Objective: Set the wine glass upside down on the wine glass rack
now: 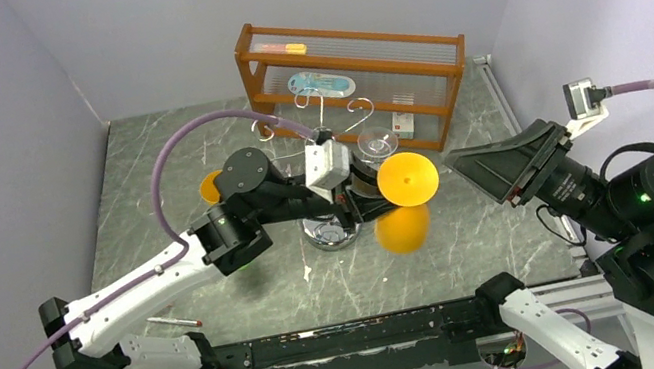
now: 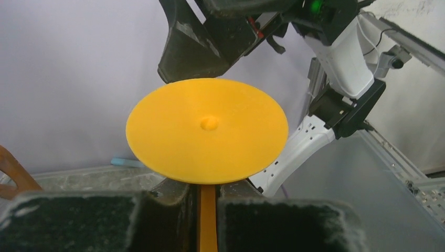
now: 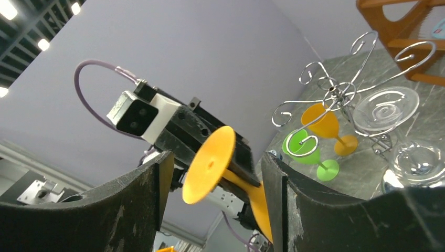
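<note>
The left fingers [image 2: 283, 223] are shut tight on the stem of the orange wine glass [image 2: 207, 131]. It is held tilted in the air just right of the rack [image 1: 321, 125], above the worktop [image 1: 272, 296], with its round foot turned away from the rack. The right fingers [image 3: 131, 205] stand wide apart with nothing in them, farther right of the rack and facing that foot. A clear glass [image 1: 377, 142] hangs from the rack's right side, and a wooden shelf [image 1: 355, 78] stands behind the rack.
</note>
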Tool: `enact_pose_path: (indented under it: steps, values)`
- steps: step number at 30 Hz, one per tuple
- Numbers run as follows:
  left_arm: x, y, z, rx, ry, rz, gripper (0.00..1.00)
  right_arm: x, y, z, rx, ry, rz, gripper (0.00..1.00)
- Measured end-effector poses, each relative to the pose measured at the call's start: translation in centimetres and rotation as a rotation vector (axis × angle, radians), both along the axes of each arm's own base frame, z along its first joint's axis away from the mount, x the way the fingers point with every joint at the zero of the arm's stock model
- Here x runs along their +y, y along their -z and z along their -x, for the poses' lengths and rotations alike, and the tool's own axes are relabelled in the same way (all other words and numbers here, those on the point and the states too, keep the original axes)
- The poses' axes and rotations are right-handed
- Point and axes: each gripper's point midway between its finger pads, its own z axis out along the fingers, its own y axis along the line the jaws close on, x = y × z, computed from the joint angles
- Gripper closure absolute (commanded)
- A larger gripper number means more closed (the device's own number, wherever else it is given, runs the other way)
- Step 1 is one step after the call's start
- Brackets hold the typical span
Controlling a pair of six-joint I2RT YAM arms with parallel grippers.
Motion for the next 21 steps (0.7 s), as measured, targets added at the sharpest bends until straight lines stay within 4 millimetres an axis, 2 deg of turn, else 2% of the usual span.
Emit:
enact_pose_path:
  steps: [7,13,16,21]
  values:
    - [-1.8,2.6,-0.5,0.004,0.015,-0.069,0.95,1.5,1.4,-0.4,0.057,-0.084,0.045,0.38]
    - [-1.8,2.4,-0.5,-0.009,0.015,-0.061,0.95,2.0,4.0,-1.5,0.179,-0.093,0.094,0.4]
    - [-1.8,2.4,-0.5,-0.013,0.014,-0.061,0.95,1.7,4.9,-1.7,0.216,-0.066,0.108,0.46]
    - [-1.8,2.4,-0.6,-0.02,0.011,-0.06,0.95,1.5,4.3,-0.7,0.193,-0.076,0.082,0.65]
